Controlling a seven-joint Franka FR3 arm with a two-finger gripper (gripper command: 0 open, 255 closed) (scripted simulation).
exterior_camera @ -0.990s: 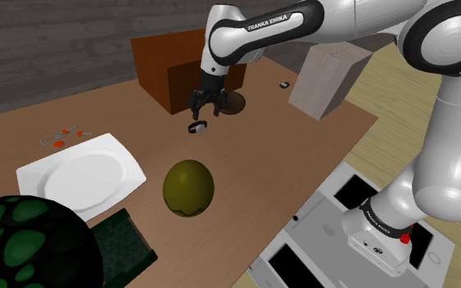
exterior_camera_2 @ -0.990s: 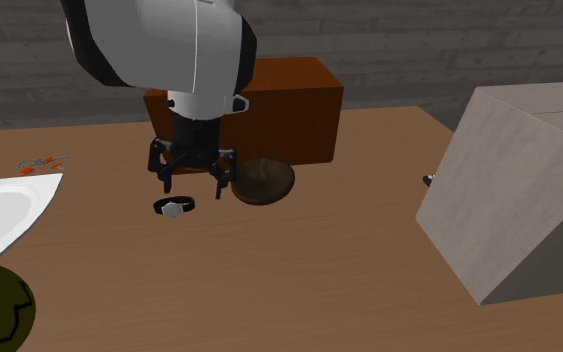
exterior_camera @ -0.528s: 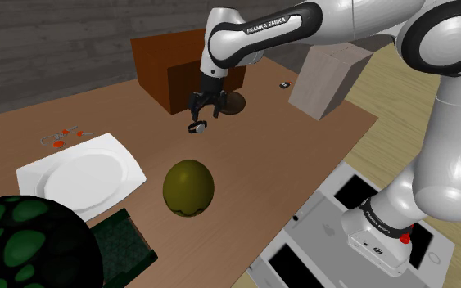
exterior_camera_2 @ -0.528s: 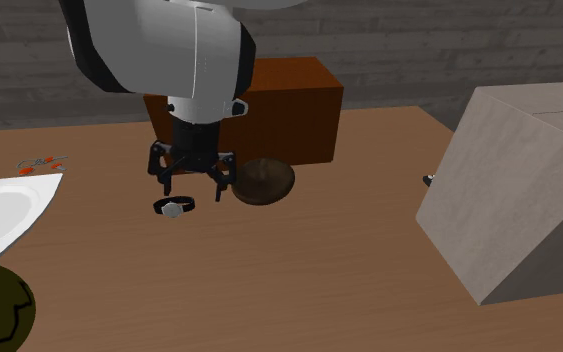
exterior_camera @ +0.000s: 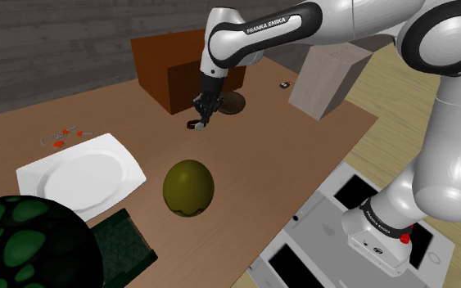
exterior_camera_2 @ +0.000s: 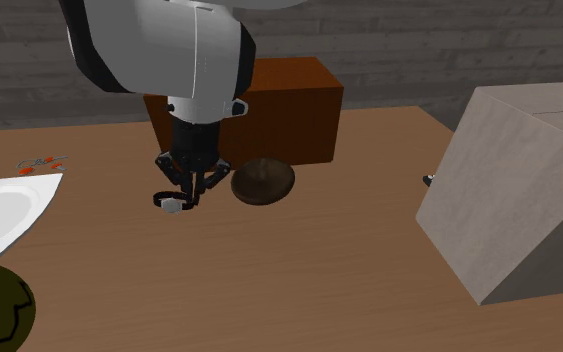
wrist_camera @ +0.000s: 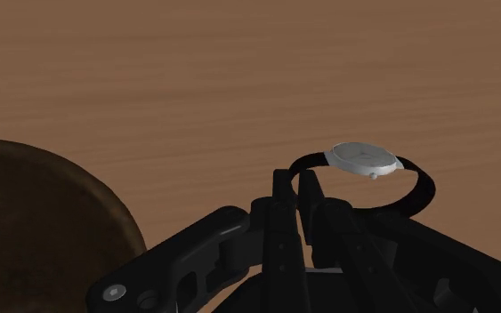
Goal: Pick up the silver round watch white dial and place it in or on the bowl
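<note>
Silver watch [wrist_camera: 361, 157] just beside closed fingers [wrist_camera: 311, 204] (strap [wrist_camera: 417, 191] perhaps between them)

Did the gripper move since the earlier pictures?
Yes. The fingers of the gripper have closed together on the watch; against the brown bowl, the gripper as a whole has moved down a little.
</note>
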